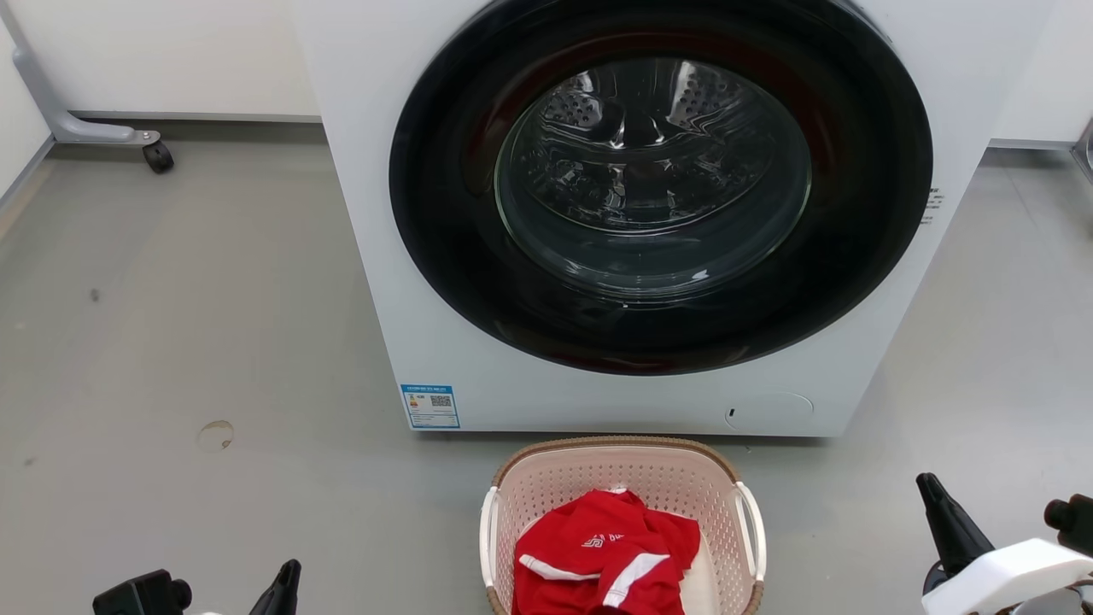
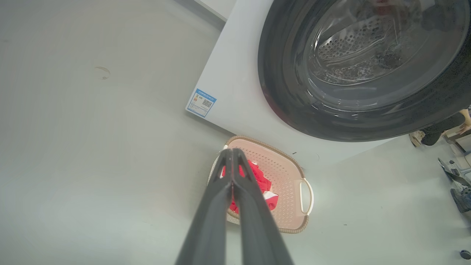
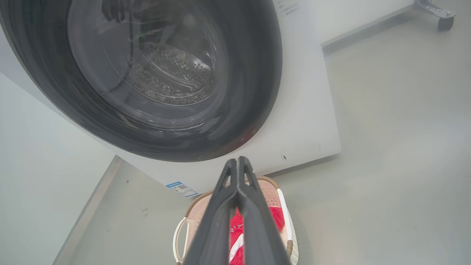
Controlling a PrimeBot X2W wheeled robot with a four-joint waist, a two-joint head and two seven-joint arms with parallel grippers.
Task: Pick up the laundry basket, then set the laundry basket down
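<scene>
The laundry basket [image 1: 546,487], pale pink with a brown woven-look rim and white side handles, stands on the floor just in front of the washing machine, cut off by the head view's bottom edge. A red and white garment [image 1: 606,551] lies inside it. My left gripper [image 1: 286,581] is at the lower left, well off the basket's left handle. My right gripper [image 1: 943,512] is at the lower right, away from the right handle. In the left wrist view the left gripper [image 2: 232,152] is shut and empty above the basket [image 2: 285,173]. In the right wrist view the right gripper [image 3: 238,162] is also shut and empty over the basket [image 3: 270,193].
A white front-loading washing machine [image 1: 393,282] with a closed dark round door [image 1: 662,184] rises right behind the basket. Grey floor [image 1: 188,342] spreads to both sides. A wheeled stand leg [image 1: 158,155] sits at the far left by the wall. A person's leg and foot [image 2: 432,134] show at the right edge.
</scene>
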